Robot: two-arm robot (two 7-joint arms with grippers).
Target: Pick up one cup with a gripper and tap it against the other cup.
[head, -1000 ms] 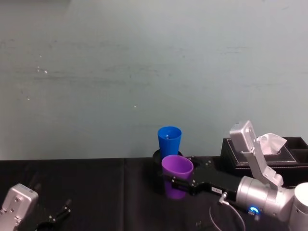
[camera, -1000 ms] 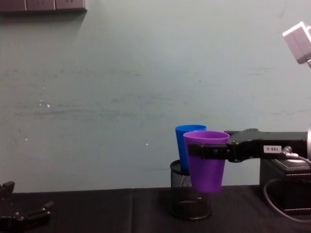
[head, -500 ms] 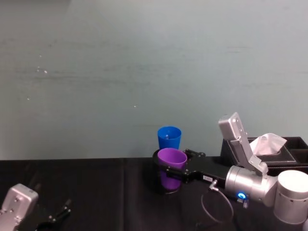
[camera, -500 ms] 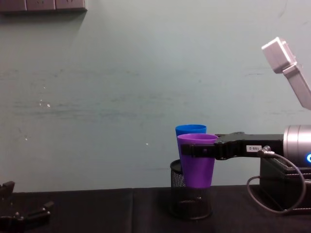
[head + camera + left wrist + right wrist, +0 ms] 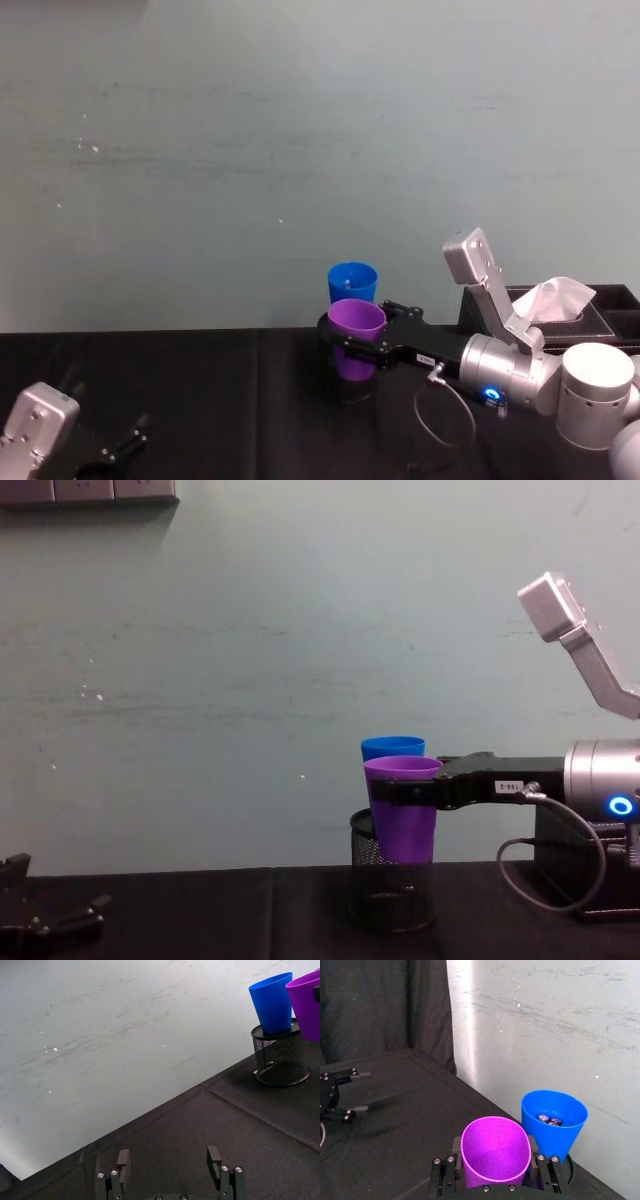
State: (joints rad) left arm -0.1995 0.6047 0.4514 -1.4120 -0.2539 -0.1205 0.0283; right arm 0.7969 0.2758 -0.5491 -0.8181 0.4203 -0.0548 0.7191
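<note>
The purple cup [image 5: 357, 322] [image 5: 402, 815] [image 5: 495, 1152] hangs upright in the air, and my right gripper [image 5: 352, 342] [image 5: 388, 793] [image 5: 495, 1172] is shut on its sides just below the rim. Right behind it the blue cup [image 5: 352, 281] [image 5: 392, 748] [image 5: 554, 1117] [image 5: 272, 1002] stands on an upturned black mesh pen holder [image 5: 392, 895] [image 5: 280, 1057], with small items inside. I cannot tell whether the two cups touch. The purple cup's base hangs in front of the holder. My left gripper [image 5: 120, 445] [image 5: 168, 1160] rests open at the near left.
A black tissue box [image 5: 560, 310] [image 5: 590, 870] with a white tissue stands to the right of the holder, beside my right arm. A pale wall [image 5: 300, 150] rises directly behind the cups. Black cloth [image 5: 200, 1125] covers the table.
My right gripper has carried the purple cup away from me toward the wall, bringing it close in front of the blue cup and the mesh holder. The left arm has stayed still.
</note>
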